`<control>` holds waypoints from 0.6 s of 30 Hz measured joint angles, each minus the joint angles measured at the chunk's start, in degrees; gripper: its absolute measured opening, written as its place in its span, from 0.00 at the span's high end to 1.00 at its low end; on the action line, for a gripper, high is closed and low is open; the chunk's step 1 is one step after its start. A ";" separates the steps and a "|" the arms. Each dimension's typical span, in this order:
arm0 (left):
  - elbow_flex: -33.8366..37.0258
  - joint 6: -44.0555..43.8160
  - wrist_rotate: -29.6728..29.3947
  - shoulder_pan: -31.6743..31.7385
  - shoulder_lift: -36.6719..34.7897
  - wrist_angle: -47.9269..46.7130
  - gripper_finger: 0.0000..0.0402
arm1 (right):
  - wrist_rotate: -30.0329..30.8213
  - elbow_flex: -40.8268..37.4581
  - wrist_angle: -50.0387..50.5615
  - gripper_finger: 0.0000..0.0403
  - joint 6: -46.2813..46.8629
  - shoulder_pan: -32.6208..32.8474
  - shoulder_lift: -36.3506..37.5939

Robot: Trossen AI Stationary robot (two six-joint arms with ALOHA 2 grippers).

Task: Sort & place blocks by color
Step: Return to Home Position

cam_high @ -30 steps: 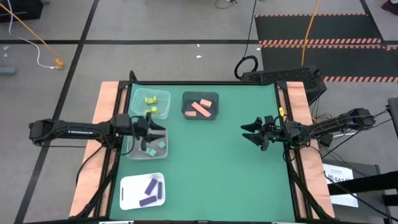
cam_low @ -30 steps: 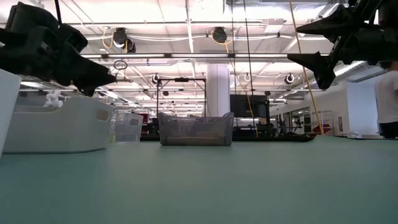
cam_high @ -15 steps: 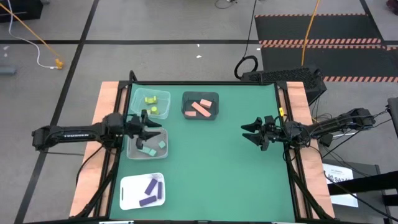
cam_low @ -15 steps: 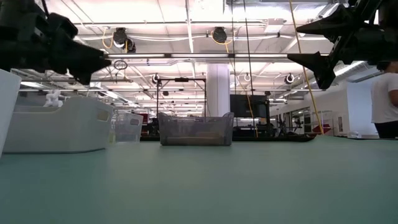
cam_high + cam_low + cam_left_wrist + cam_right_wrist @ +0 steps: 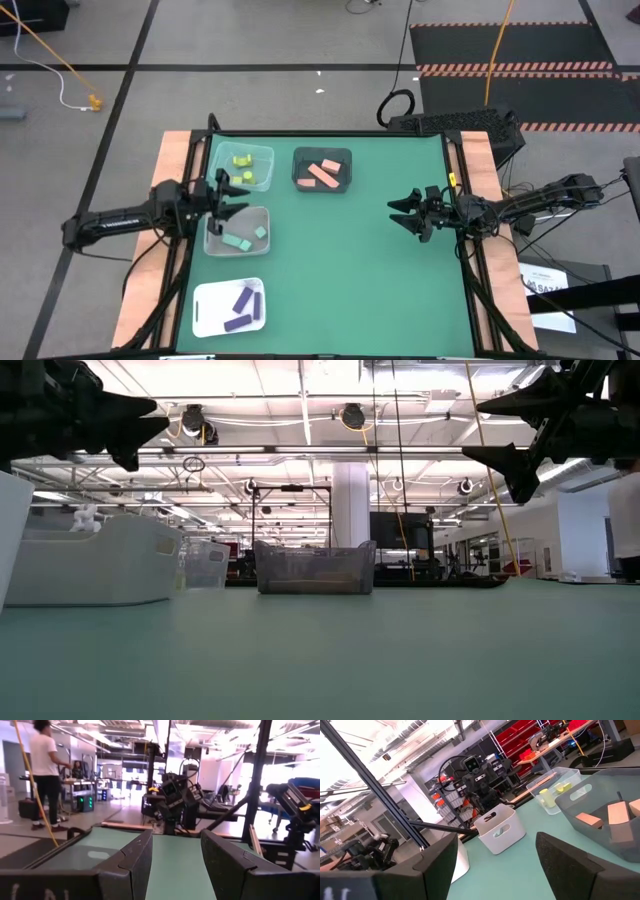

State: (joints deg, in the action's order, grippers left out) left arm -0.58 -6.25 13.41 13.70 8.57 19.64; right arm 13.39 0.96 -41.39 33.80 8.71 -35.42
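All the blocks lie sorted in containers along the table's left half. The yellow-green blocks (image 5: 243, 165) sit in a clear bin, the salmon blocks (image 5: 322, 173) in a dark bin, the mint-teal blocks (image 5: 241, 238) in a pale bin, and the purple blocks (image 5: 243, 304) on a white tray. My left gripper (image 5: 238, 194) is open and empty, held high near the table's left edge between the yellow-green and mint-teal bins. My right gripper (image 5: 395, 213) is open and empty, hovering high near the table's right edge.
The clear bin (image 5: 258, 152), dark bin (image 5: 299, 170), pale bin (image 5: 212, 244) and white tray (image 5: 208, 300) line the table's left and far-left part. The green mat (image 5: 350, 270) stretches between the arms. People stand in the room beyond the table (image 5: 44, 765).
My left gripper has drawn back from over the mint-teal bin toward the table's left edge, a little toward the far edge, and has risen. It stays open. The right arm keeps still, and the blocks have not moved.
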 joint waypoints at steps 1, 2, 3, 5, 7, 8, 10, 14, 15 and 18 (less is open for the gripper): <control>0.00 -0.02 0.00 0.31 -0.10 -0.02 0.58 | 0.00 -0.01 0.00 0.36 0.00 0.00 -0.01; 0.00 -0.02 0.00 0.48 -0.07 0.00 0.58 | 0.00 -0.01 0.00 0.36 0.00 0.00 0.01; 0.00 -0.02 0.00 0.58 -0.07 -0.04 0.58 | 0.00 -0.01 0.00 0.36 0.00 0.00 0.00; 0.00 -0.02 0.00 0.58 0.07 -0.06 0.58 | 0.00 -0.01 0.00 0.36 0.00 0.00 0.01; 0.00 -0.02 0.00 0.58 0.10 -0.12 0.58 | 0.00 -0.01 0.02 0.36 0.00 0.00 0.00; 0.00 -0.02 0.00 0.58 0.10 -0.09 0.58 | 0.00 0.00 0.01 0.36 0.00 0.00 0.01; 0.00 -0.02 0.00 0.58 0.10 -0.11 0.58 | 0.00 -0.01 0.02 0.36 0.00 0.00 0.00; 0.00 -0.02 0.00 0.58 0.10 -0.11 0.58 | 0.00 -0.01 0.01 0.36 0.00 0.00 0.01; 0.00 -0.02 0.00 0.58 0.10 -0.11 0.58 | 0.00 -0.01 0.01 0.36 0.00 0.00 0.01; 0.00 -0.02 0.00 0.58 0.10 -0.11 0.58 | 0.00 -0.01 0.02 0.36 0.00 0.00 -0.01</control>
State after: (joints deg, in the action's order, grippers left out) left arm -0.58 -6.26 13.41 14.28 8.67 19.53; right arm 13.39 0.95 -41.36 33.80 8.71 -35.44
